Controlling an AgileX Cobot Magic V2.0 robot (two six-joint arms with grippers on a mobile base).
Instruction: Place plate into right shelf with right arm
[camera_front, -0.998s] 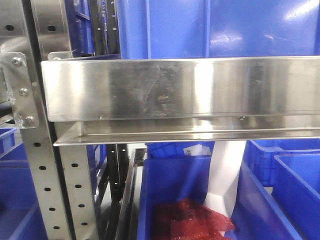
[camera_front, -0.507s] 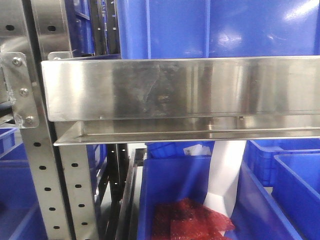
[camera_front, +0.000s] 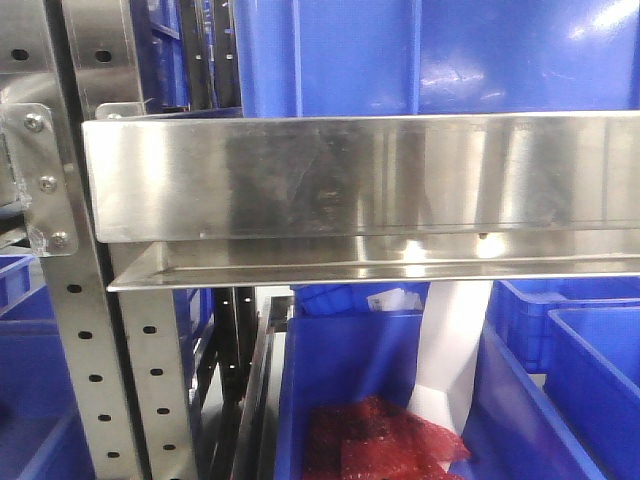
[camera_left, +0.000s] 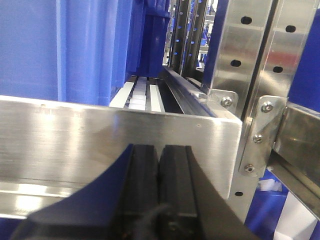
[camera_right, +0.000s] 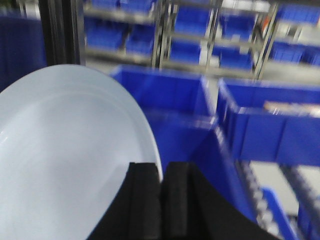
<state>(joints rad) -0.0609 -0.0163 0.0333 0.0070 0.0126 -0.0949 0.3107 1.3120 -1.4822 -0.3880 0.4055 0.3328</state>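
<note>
Plate (camera_right: 60, 160) clamped in right end effector (camera_right: 161, 192).

Both grippers matte black: left gripper (camera_left: 159, 187), right gripper (camera_right: 161, 200), w/ blocky rectangular pads.

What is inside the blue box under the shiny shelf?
Crinkly red bags and something white sit in the blue box. The box front hides whatever lies lower.

**Setting: warehouse / parts storeroom**

Steel racking with perforated uprights (camera_front: 85, 350) and a bolted shelf beam (camera_front: 360, 175). Blue plastic storage bins (camera_front: 350, 370) on every level; further rows of bins (camera_right: 270, 130) and racks behind.
</note>
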